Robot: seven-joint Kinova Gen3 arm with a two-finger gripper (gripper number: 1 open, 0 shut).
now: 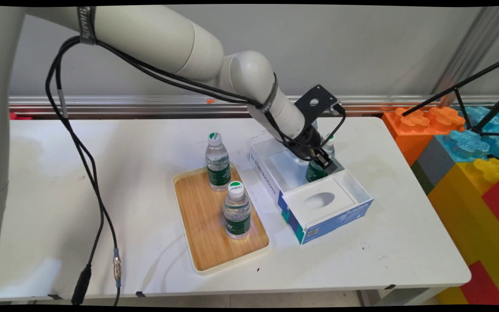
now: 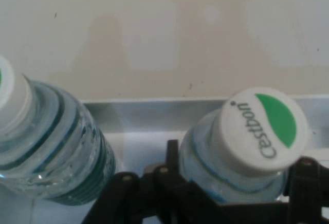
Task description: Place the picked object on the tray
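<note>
A: In the main view, where is the pincer [image 1: 322, 161] sitting?

B: It is reaching down into the open white box [image 1: 353, 186] at the right of the worktop [image 1: 102, 182], and it is closing round the upper part of a bottle in the box [image 1: 315, 172], which is standing upright. A second bottle [image 1: 329, 146] is standing just beyond it, towards the far side (only its cap and shoulder are showing).

A: And the others?

B: Two more are standing upright on the wooden tray [image 1: 206, 242], left of the box: the far bottle [image 1: 218, 161] and the near bottle [image 1: 236, 209], apart from each other.

A: What is the hand view giving us?

B: The gripped bottle's white cap [image 2: 259, 130], lettered in green, is rising between the fingers [image 2: 172, 157], which are pressing on the body below it; so the pincer is clamped there. A neighbouring bottle [image 2: 56, 152] is standing at the left of that picture, apart from the held one.
</note>
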